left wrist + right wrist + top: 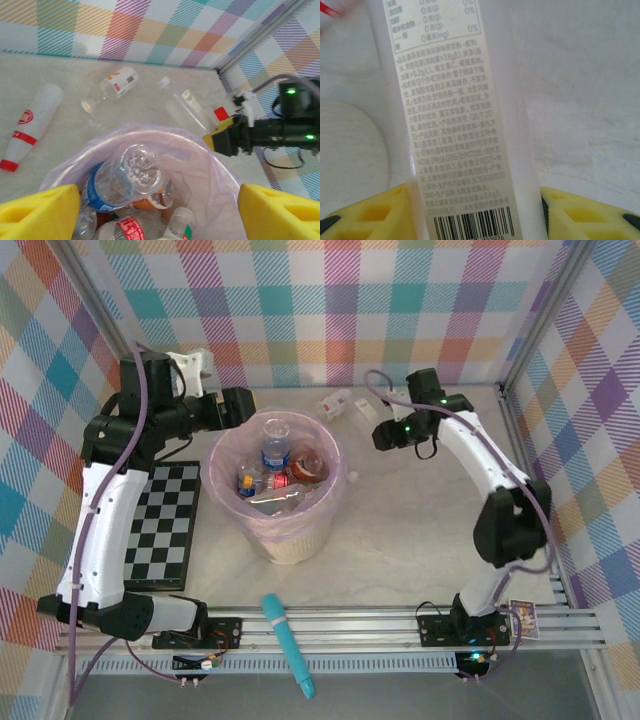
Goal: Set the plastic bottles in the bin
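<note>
Plastic bottles mostly inside bin already: blue-label one on top with bottom end up, red-white and orange-brown labels underneath, all on pink-lilac liner. Heap straight below left tool in left wrist view. Yellow pads of left tool far apart at both lower corners, nothing gripped between them. From above, left tool hovering over bin's far-left rim.

Right tool: clamped on labelled bottle, yellow pads pressed to both sides. Barcode end of white printed label right at pads, rest of bottle stretching away ahead of tool. Pale marbled surface behind it; cannot tell if bottle lifted or resting on it. From above, right tool low over far part of surface, bin off to its side and apart from it.

Ahead of left tool, past bin, lying loose on surface:
- white bottle with red bands, far to its left
- bottle with orange-white label, ahead and slightly left
- clear bottle with narrow white label, ahead-right, with white cap at end away from right tool's pad (probably same one as clamped, not certain from this angle)

Behind left tool, toward arm bases: checkerboard mat flat on surface just beside bin, and teal stick lying across near rail.
</note>
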### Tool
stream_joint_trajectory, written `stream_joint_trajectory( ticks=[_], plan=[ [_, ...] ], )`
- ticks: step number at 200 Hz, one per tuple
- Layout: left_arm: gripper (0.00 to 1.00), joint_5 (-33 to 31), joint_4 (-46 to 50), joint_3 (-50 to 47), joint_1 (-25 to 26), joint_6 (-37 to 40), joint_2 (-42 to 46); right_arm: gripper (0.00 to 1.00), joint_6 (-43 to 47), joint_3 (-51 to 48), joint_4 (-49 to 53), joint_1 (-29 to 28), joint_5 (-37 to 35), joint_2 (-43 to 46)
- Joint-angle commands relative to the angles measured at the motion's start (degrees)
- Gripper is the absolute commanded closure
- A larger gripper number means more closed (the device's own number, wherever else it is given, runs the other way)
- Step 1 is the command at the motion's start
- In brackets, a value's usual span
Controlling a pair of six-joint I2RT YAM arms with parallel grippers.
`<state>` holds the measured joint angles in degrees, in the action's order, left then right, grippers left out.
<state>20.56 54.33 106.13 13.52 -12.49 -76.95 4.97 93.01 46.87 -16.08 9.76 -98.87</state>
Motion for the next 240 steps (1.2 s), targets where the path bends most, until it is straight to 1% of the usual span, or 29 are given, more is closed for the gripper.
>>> stream_joint_trajectory(
  ticks=[1,15,42,64,76,86,119,150,157,168,182,191,218,228,240],
  plan=[
    [0.16,1.42,-3.22,2.53,1.81,-0.92,-0.83,0.53,-2.81,1.79,3.58,0.26,2.08,6.24],
    [0.13,2.39,-5.57,2.15,2.37,-2.96,-0.72,0.54,-4.77,2.88,3.48,0.26,2.22,10.16],
    [0.07,8.42,-17.73,-1.61,2.45,-10.43,0.46,0.53,-7.82,4.41,0.17,-1.18,7.61,16.27],
    [0.05,10.49,-27.53,-3.41,3.21,-16.57,0.66,0.54,-8.62,5.76,-2.60,-6.16,7.15,19.12],
    [0.03,10.82,-31.07,-3.49,4.19,-18.71,0.13,0.54,-9.13,6.38,-4.51,-9.01,7.20,19.93],
    [0.01,10.57,-31.89,-2.62,5.36,-19.30,-0.65,0.54,-9.12,7.27,-5.57,-11.53,6.43,19.99],
    [0.00,9.03,-32.46,-0.21,9.59,-19.81,-3.17,0.53,-8.26,10.49,-7.79,-19.15,4.48,18.09],
    [0.01,6.25,-30.41,-0.09,10.65,-20.16,-4.19,0.53,-8.10,11.05,-10.74,-23.69,4.49,16.49],
    [0.03,5.83,-30.93,-0.58,10.65,-20.44,-4.05,0.53,-8.14,11.05,-11.06,-24.29,4.63,16.15],
    [0.08,5.53,-32.64,-1.74,10.65,-21.32,-3.52,0.53,-8.19,11.13,-11.31,-25.01,4.53,15.49],
    [0.18,5.08,-33.83,-2.82,10.72,-21.99,-2.81,0.53,-8.25,11.15,-11.25,-25.49,3.87,14.71],
    [0.22,4.93,-33.51,-3.17,10.68,-22.01,-2.46,0.53,-8.42,10.97,-11.44,-25.66,3.29,14.43],
    [0.40,4.30,-33.24,-5.32,10.68,-21.98,-1.25,0.52,-8.72,10.28,-12.48,-25.67,3.45,13.80],
    [0.43,3.79,-33.09,-5.83,10.69,-21.68,-0.95,0.52,-9.01,10.41,-12.51,-25.68,4.05,13.21],
    [0.48,3.04,-32.18,-6.08,10.71,-20.68,-0.62,0.50,-9.19,10.42,-12.52,-25.67,5.03,12.70]
  ],
)
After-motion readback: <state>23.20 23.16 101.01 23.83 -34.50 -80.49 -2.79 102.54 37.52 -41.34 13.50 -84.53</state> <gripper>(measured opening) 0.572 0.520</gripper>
